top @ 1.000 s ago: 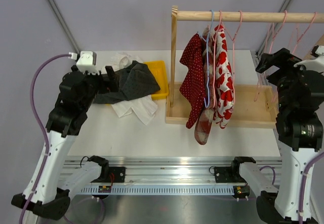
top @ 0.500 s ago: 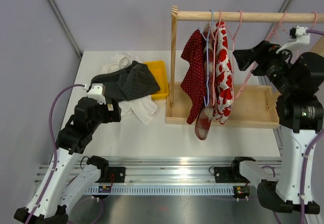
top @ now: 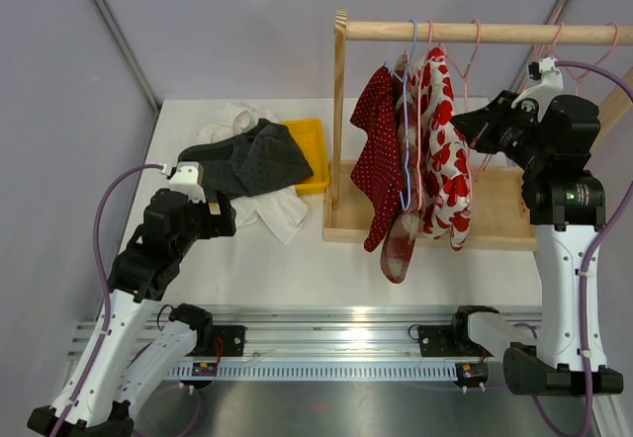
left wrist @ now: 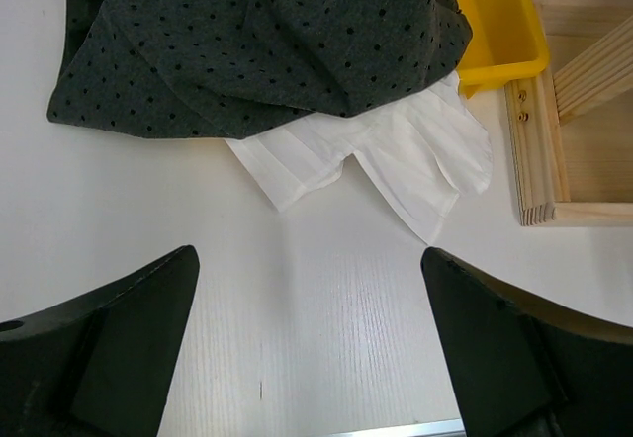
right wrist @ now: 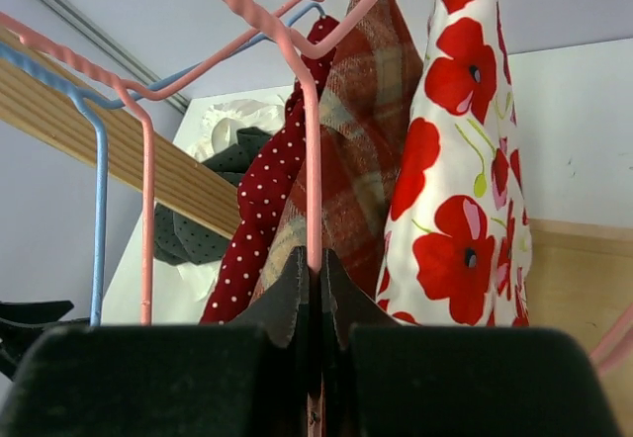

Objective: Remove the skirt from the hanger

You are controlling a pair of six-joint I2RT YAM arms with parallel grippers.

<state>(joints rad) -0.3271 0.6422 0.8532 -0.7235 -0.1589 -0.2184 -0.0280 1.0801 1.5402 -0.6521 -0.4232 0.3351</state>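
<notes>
Poppy-print skirt (top: 447, 160) was hung from wooden rail (top: 475, 32), beside two other garments. R gripper (right wrist: 316, 269) was clamped shut on pink hanger (right wrist: 315, 160) wire. L gripper (left wrist: 307, 254) was seen spread open over table (left wrist: 148, 190), nr white cloth (left wrist: 396, 160).

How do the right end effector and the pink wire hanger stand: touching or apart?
Touching. The right wrist view shows the right end effector shut on the pink wire hanger, both fingers pressed against its strand.

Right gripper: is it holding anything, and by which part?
Yes: the right gripper is shut on a pink hanger, pinching its upright wire.
</notes>
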